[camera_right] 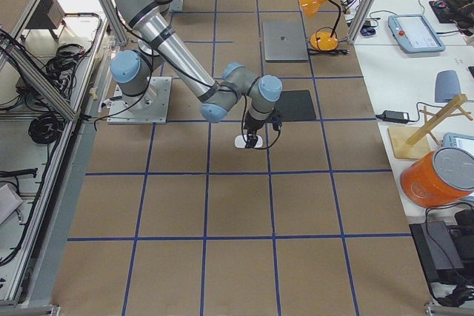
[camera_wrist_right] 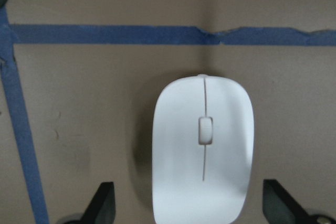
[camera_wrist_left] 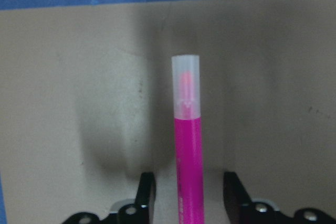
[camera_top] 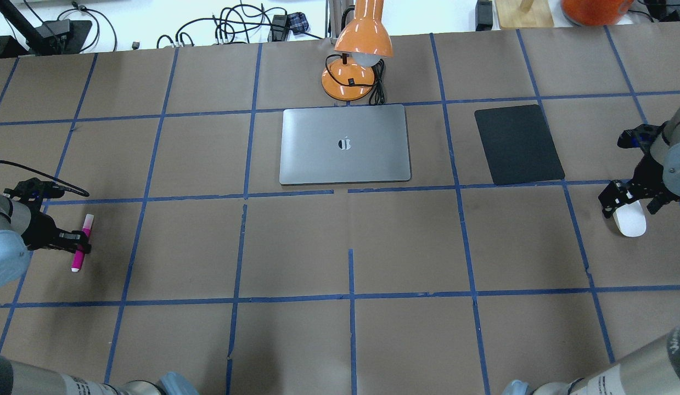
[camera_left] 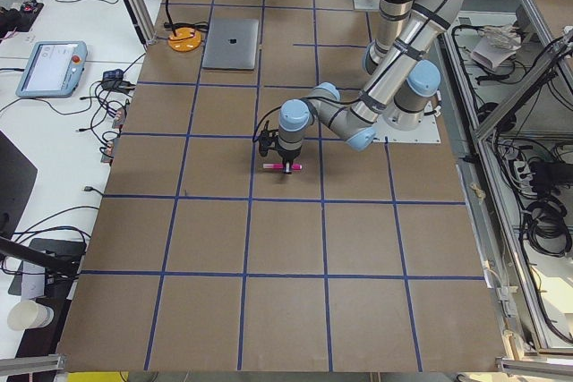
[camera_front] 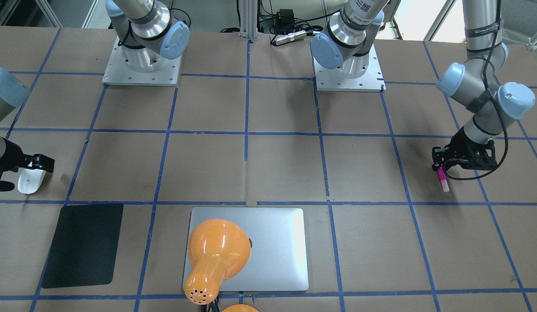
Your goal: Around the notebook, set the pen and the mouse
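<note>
The pink pen (camera_top: 88,225) lies on the paper at the table's left side. My left gripper (camera_top: 77,244) is down over it, closing. In the left wrist view the pen (camera_wrist_left: 188,145) runs between the two fingers (camera_wrist_left: 146,190) with a gap on each side. The white mouse (camera_top: 629,220) rests at the right side, with my right gripper (camera_top: 630,200) open astride its rear. The right wrist view shows the mouse (camera_wrist_right: 203,150) apart from both fingertips (camera_wrist_right: 103,203). The silver notebook (camera_top: 345,144) lies closed at the far centre, away from both grippers.
An orange desk lamp (camera_top: 356,55) stands just behind the notebook, its head hanging over it (camera_front: 216,251). A thin black pad (camera_top: 518,144) lies between the notebook and the mouse. Blue tape lines grid the brown paper.
</note>
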Available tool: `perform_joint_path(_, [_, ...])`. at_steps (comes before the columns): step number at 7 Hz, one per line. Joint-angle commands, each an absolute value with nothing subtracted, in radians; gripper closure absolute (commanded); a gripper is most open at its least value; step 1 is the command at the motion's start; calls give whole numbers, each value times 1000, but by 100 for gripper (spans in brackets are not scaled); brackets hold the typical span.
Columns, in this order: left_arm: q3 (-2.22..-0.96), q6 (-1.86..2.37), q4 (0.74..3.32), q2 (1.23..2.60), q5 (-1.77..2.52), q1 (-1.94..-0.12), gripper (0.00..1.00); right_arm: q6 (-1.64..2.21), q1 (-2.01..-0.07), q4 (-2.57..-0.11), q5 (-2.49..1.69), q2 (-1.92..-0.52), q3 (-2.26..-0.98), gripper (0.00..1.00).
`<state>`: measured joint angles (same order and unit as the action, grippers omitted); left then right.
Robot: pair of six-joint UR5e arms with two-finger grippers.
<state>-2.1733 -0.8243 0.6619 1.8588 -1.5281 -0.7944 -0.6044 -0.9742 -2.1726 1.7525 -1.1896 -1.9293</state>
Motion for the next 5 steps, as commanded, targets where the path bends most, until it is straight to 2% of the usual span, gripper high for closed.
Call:
perform_joint_path(1, [-2174, -824, 661, 1853, -1528, -795, 100, -604, -974, -2174, 1772, -1178, -1922, 7])
perform_joint_path(2, [-2175, -819, 661, 1848, -1526, -798, 100, -603, -974, -2174, 1770, -1175, -1925, 29])
perform_joint_path(3, [-2178, -795, 666, 1842, -1526, -802, 100, -598, -974, -2172, 1761, -1166, -1921, 45])
perform_joint_path(4, [-2180, -740, 673, 1838, -1526, -804, 100, -594, -974, -2171, 1756, -1163, -1919, 71])
perform_joint_path(5, [-2184, -660, 681, 1812, -1532, -822, 100, -592, -974, -2166, 1755, -1164, -1907, 83])
